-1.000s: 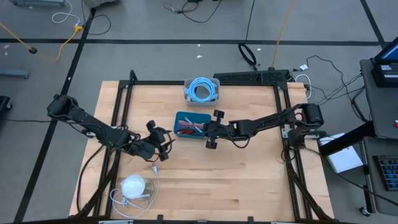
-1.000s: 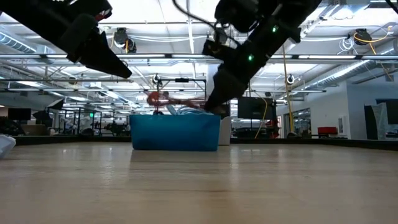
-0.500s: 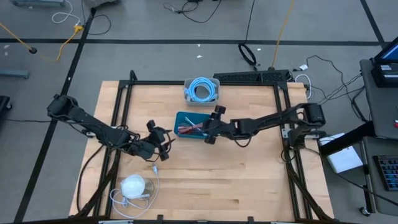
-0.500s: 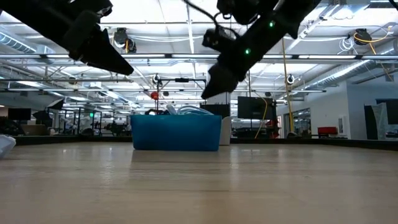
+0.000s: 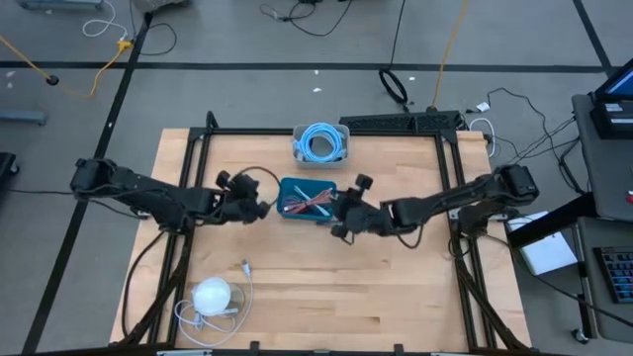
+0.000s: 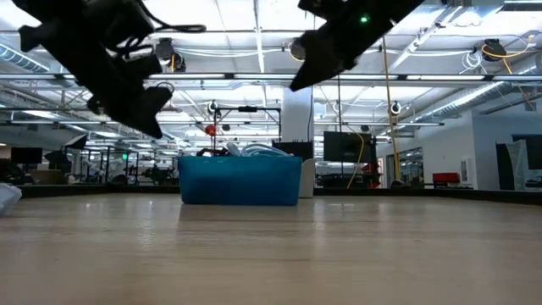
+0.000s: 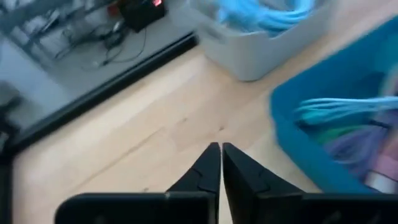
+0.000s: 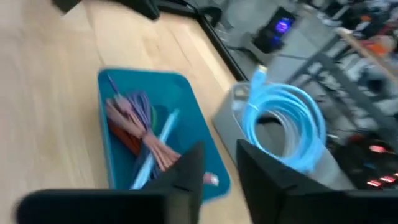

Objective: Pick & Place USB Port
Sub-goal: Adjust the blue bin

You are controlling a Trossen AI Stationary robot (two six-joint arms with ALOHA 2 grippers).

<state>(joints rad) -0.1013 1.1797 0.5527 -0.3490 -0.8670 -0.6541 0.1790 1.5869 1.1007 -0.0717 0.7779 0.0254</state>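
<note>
The likeliest USB piece is the white round unit (image 5: 212,295) near the front-left corner of the desk (image 5: 396,297). Its thin white lead (image 5: 247,287) curls off it and ends in a small plug (image 5: 244,265) lying loose on the wood. The plug's long axis seems to run roughly front to back, though it is too small to be sure.

Behind it sits the blue bin (image 5: 293,214), holding red and pale-blue cables, and behind that is the grey bin (image 5: 340,153) with a coiled blue cable (image 5: 320,142).

The left gripper (image 5: 263,207) hangs just beside the bin's left wall, raised off the desk. Its fingers (image 7: 209,167) are pressed together with nothing between them. The right gripper (image 5: 336,211) is at the bin's right end, also raised, with its fingers (image 8: 186,171) a narrow gap apart and empty.

From the left fingers the plug lies toward the front edge and a touch to the left — near, with only bare wood between. The right gripper is farther from it. So the left arm looks the nearer one, and it would have to part its fingers and turn away from the bin to line up across the plug.
</note>
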